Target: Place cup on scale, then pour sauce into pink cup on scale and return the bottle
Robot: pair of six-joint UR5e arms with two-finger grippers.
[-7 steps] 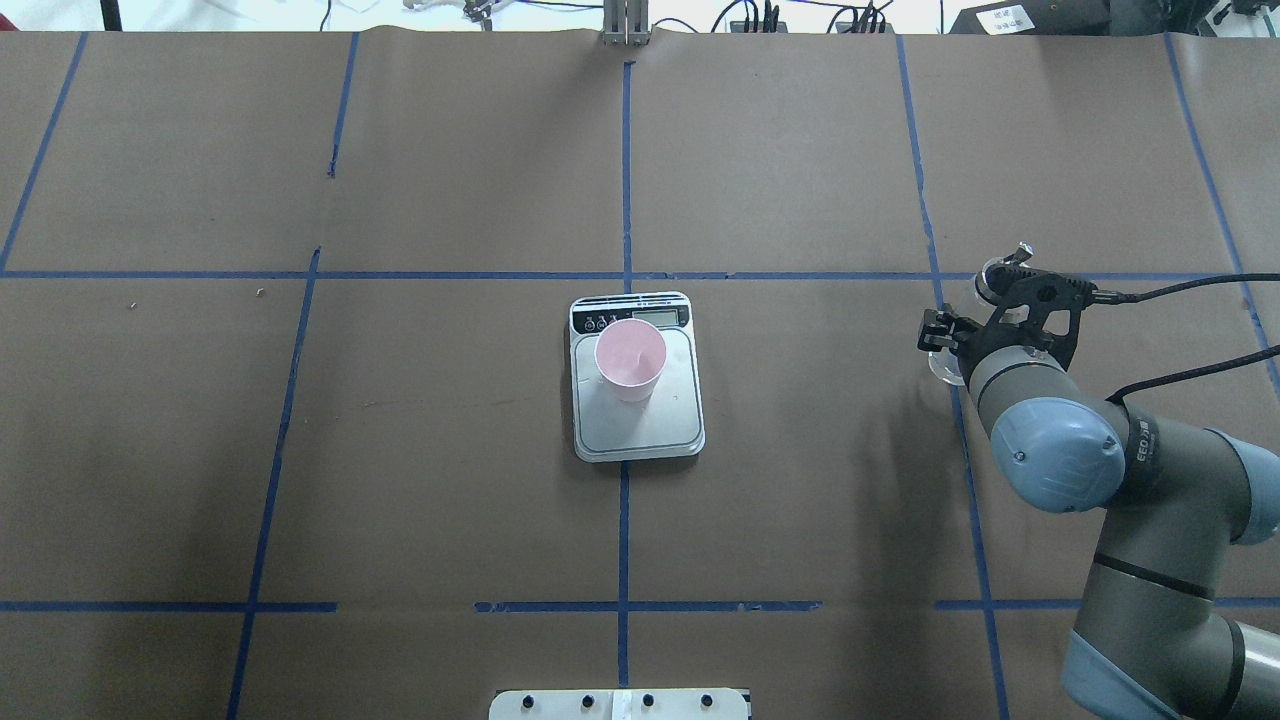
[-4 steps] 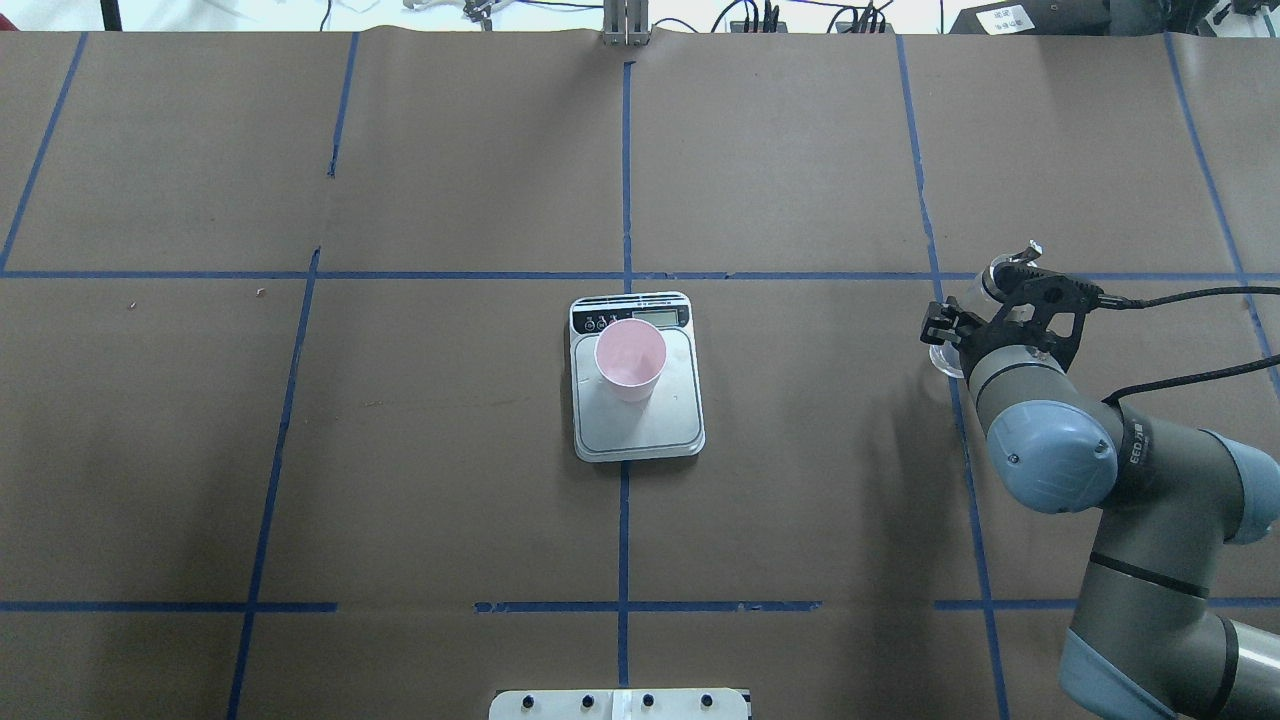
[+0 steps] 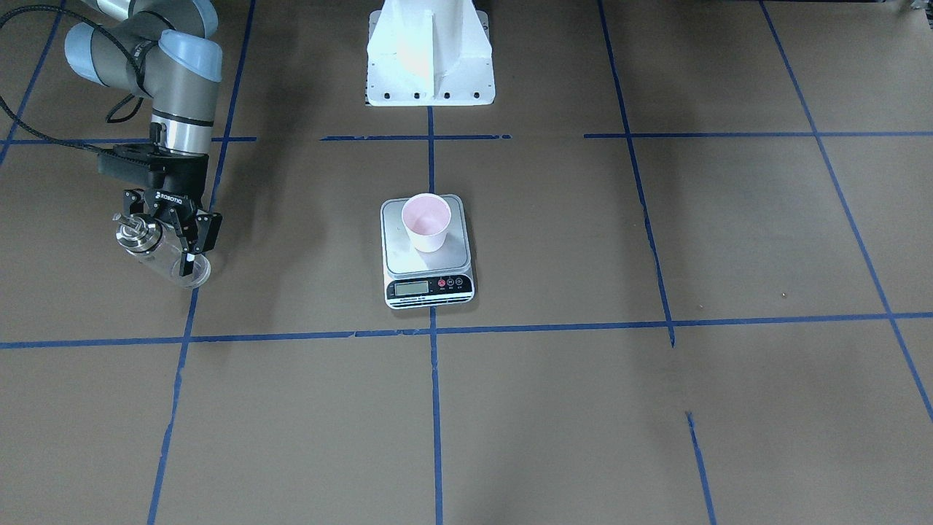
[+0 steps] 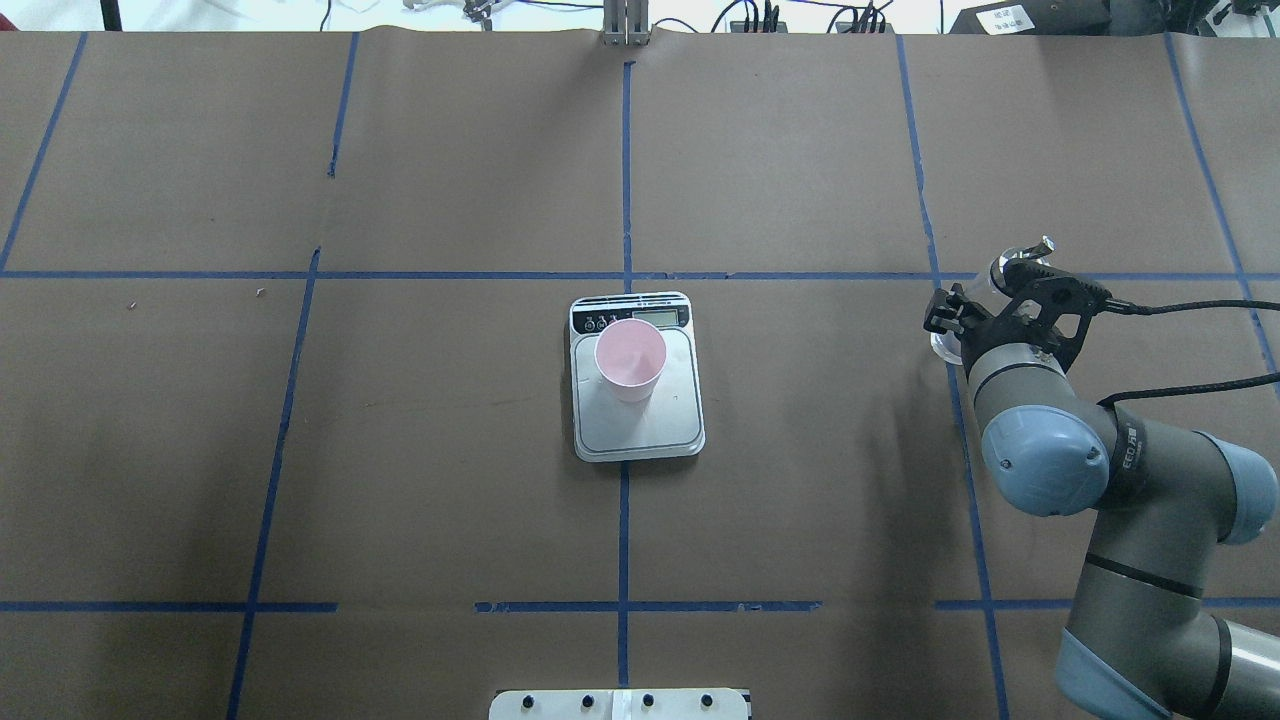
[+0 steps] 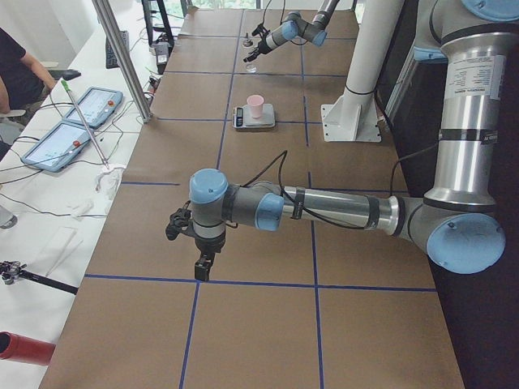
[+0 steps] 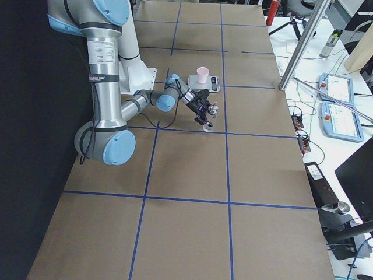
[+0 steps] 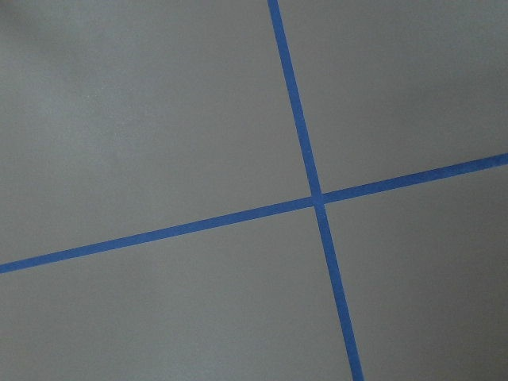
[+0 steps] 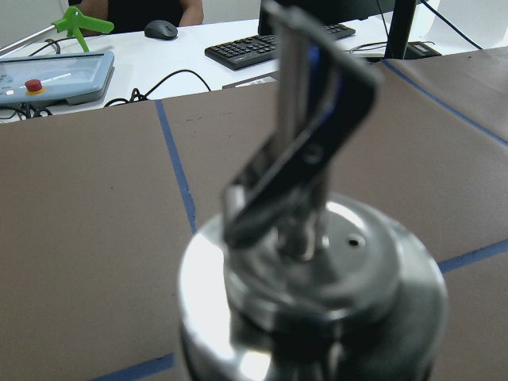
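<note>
- Bottle: tilted, clamped between right fingers, base near bench.
- Cup: on scale, well apart from fingers.
- Handling, judged mid-carry: firm grip, spout raised, move slowly.

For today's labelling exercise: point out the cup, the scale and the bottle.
cup [image 3: 426, 215], front-facing view, inside its mouth
scale [image 3: 397, 251], front-facing view, bare platform
bottle [image 3: 166, 255], front-facing view, glass body
</note>
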